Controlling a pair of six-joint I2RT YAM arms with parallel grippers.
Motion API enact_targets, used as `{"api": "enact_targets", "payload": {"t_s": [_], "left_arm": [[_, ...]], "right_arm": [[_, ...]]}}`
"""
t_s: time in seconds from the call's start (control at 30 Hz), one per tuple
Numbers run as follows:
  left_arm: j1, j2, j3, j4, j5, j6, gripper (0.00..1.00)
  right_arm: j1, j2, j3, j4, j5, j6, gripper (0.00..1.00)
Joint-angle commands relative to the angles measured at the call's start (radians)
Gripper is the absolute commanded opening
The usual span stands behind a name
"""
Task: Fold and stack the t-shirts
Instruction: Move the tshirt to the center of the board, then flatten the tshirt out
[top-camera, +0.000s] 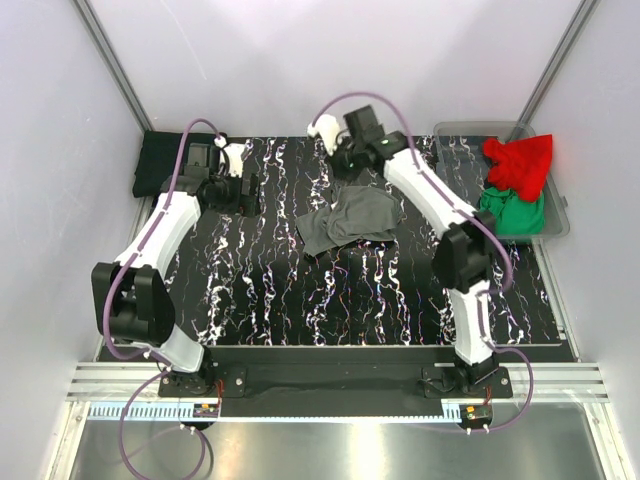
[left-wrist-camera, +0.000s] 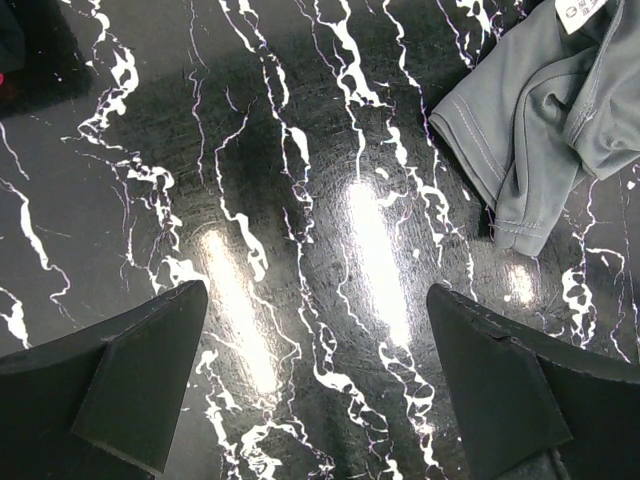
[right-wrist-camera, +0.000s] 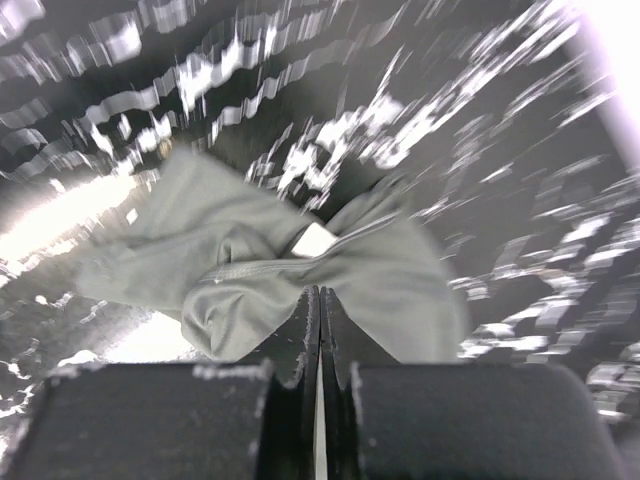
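The dark grey t-shirt (top-camera: 348, 220) lies crumpled in the middle of the black marbled table. In the right wrist view the jaws (right-wrist-camera: 320, 292) are pressed together, empty, in the air above the shirt and its white label; the view is blurred. My left gripper (top-camera: 247, 192) hovers open and empty over bare table left of the shirt. In the left wrist view, the shirt's sleeve (left-wrist-camera: 540, 130) shows far from the open left gripper (left-wrist-camera: 315, 335). A black t-shirt (top-camera: 160, 165) lies at the back left.
A clear grey plastic bin (top-camera: 555, 225) stands at the back right. It holds a red t-shirt (top-camera: 520, 162) and a green t-shirt (top-camera: 512, 210). White walls with metal posts close in the table on three sides.
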Motion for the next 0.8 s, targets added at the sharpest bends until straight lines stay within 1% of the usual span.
{"api": "enact_targets", "payload": {"t_s": [0.0, 0.07, 0.1, 0.13, 0.17, 0.2, 0.23, 0.3, 0.37, 0.5, 0.67, 0.77], "left_arm": [[0.003, 0.007, 0.058, 0.04, 0.034, -0.008, 0.97], [0.003, 0.015, 0.064, 0.04, 0.036, -0.009, 0.97], [0.003, 0.016, 0.07, 0.04, 0.036, -0.009, 0.97], [0.003, 0.018, 0.072, 0.04, 0.037, -0.009, 0.97], [0.003, 0.019, 0.075, 0.04, 0.036, -0.009, 0.97], [0.003, 0.019, 0.08, 0.04, 0.036, -0.011, 0.97], [0.003, 0.019, 0.081, 0.04, 0.037, -0.011, 0.97], [0.003, 0.018, 0.078, 0.038, 0.036, -0.006, 0.97], [0.003, 0.01, 0.072, 0.034, 0.031, -0.003, 0.97], [0.003, -0.011, 0.043, 0.037, 0.027, 0.005, 0.97], [0.003, -0.016, 0.028, 0.035, 0.019, 0.009, 0.97], [0.003, -0.015, 0.032, 0.035, 0.02, 0.011, 0.98]], "right_arm": [[0.001, -0.149, 0.055, 0.014, -0.024, -0.037, 0.0], [0.006, -0.158, 0.052, 0.012, -0.014, -0.037, 0.0], [0.011, -0.152, 0.049, 0.009, 0.027, -0.022, 0.04], [0.012, -0.141, 0.042, 0.009, 0.046, -0.01, 0.3], [0.012, -0.111, 0.02, 0.011, 0.066, 0.005, 0.48], [0.012, -0.089, 0.011, 0.011, 0.102, 0.034, 0.56], [0.011, -0.066, 0.003, 0.011, 0.115, 0.045, 0.59], [0.012, 0.009, 0.015, -0.006, 0.117, 0.07, 0.59], [0.011, 0.086, 0.078, -0.032, 0.101, 0.082, 0.6], [0.009, 0.17, 0.144, -0.035, 0.072, 0.108, 0.6], [0.011, 0.274, 0.218, -0.047, 0.08, 0.104, 0.58], [0.009, 0.302, 0.232, -0.054, 0.077, 0.101, 0.57]]}}
